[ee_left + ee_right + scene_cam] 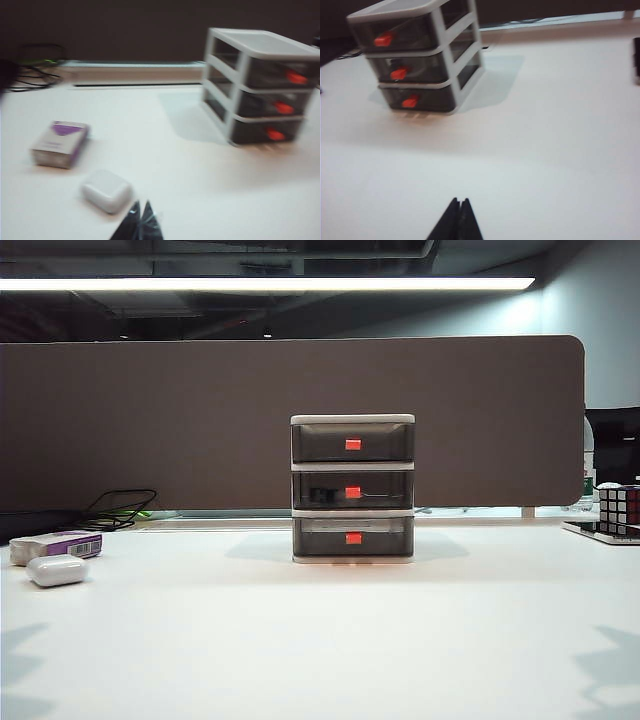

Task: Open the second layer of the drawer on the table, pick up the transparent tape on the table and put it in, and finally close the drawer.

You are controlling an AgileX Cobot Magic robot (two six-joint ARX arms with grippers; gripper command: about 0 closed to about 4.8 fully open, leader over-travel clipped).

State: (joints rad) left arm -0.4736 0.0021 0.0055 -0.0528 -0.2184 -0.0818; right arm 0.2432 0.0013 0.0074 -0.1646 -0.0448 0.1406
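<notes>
The drawer (pixel 352 488) stands in the middle of the table (pixel 320 640), white-framed, with all three smoky grey tiers pushed in. The second layer (pixel 385 490) is closed, and a small dark shape (pixel 322 494) that may be the transparent tape shows through its front. No tape lies on the table. Neither gripper appears in the exterior view. My left gripper (pixel 141 204) is nearly shut, well above the table beside a white case, with the drawer (pixel 260 85) far off. My right gripper (pixel 459 200) is shut and empty, well short of the drawer (pixel 420 60).
A purple-and-white box (pixel 60 544) and a white rounded case (pixel 56 570) lie at the table's left. A Rubik's cube (pixel 618 508) stands at the far right edge. Black cables (pixel 120 508) lie behind the table on the left, and a brown partition (pixel 150 420) stands behind.
</notes>
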